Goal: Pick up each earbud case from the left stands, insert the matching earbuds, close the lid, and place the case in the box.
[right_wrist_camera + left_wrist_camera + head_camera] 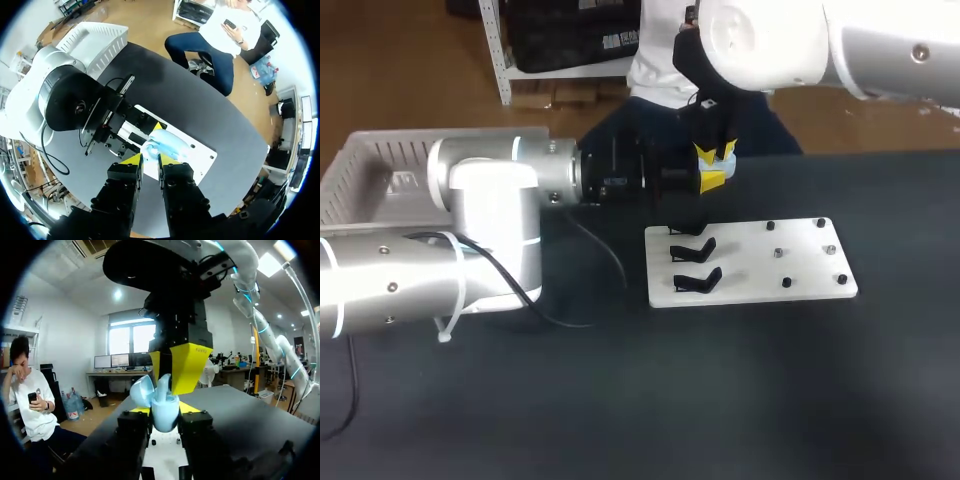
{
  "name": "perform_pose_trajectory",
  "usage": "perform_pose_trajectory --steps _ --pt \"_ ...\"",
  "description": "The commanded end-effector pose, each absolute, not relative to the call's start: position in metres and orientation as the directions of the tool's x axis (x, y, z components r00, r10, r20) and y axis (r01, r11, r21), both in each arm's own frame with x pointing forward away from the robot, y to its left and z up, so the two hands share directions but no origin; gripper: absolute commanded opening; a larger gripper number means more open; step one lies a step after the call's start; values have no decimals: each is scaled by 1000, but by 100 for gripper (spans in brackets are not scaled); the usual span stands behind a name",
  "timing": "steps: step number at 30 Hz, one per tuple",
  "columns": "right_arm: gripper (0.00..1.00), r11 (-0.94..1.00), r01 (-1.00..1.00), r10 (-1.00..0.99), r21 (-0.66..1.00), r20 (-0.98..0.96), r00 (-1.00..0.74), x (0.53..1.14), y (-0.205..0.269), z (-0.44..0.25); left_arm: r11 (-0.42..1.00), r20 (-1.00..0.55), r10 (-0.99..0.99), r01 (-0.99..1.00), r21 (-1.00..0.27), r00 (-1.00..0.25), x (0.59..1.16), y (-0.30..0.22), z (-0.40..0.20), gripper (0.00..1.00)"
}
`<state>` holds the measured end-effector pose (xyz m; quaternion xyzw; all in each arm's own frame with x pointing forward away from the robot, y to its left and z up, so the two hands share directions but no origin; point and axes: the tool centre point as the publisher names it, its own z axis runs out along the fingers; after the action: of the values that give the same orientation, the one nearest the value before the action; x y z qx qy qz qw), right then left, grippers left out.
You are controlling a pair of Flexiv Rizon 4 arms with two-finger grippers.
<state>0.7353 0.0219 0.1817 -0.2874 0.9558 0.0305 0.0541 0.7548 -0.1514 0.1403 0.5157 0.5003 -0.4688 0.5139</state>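
- Left wrist view: left hand pinches the light-blue earbud case, lid open.
- Just above it hangs the right hand; grip state cannot be told.
- White stand plate lies on the bench.

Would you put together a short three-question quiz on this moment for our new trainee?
1. True or false: the earbud case has its lid shut.
2. Where is the right gripper? A) over the white box, B) just above the earbud case, C) resting on the table.
3. Which gripper can be seen shut on the earbud case?

Key
1. False: the lid stands open.
2. B.
3. The left one; the right one's grip state cannot be told.
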Motion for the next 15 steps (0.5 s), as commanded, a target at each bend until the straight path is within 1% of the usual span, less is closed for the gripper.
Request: perform_pose_trajectory --steps 1,13,15 --pt "0 834 -551 -544 23 -127 -829 734 20 178 33 -997 29 997 67 66 753 -152 142 0" --pt "0 837 -548 -542 19 -123 -832 734 19 176 33 -997 29 997 67 66 753 -152 142 0" --pt "18 836 -548 -541 22 -124 -832 734 19 177 33 -997 29 997 67 66 753 -152 142 0"
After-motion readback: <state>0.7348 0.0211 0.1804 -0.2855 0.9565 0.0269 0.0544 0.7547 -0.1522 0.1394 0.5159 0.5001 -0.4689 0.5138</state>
